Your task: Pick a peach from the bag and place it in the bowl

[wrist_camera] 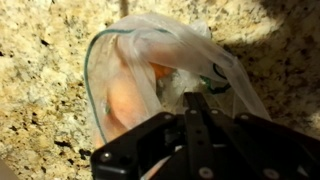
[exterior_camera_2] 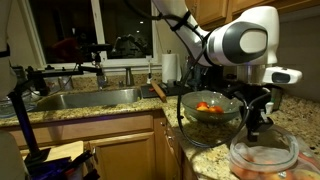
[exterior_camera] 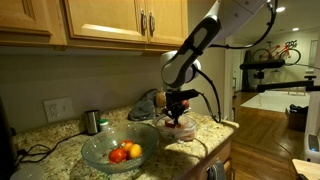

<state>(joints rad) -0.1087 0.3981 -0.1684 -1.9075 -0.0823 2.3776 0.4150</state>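
Hovering low over the bag (wrist_camera: 205, 50), the gripper (wrist_camera: 196, 100) had its jaws closed tight, apparently empty; the peach (wrist_camera: 125, 100) lay inside at its 9 o'clock; lifting it and carrying it to the bowl (exterior_camera: 97, 158) were both left to do.

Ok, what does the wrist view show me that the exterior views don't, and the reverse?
Only the wrist view: the inside of the thin translucent bag, with an orange peach lying in it, and the gripper shut right over it. Only the exterior views: the glass bowl, already holding red and orange fruit, the steel cup near it, and the sink. Both: the gripper low over the bag on the granite counter.
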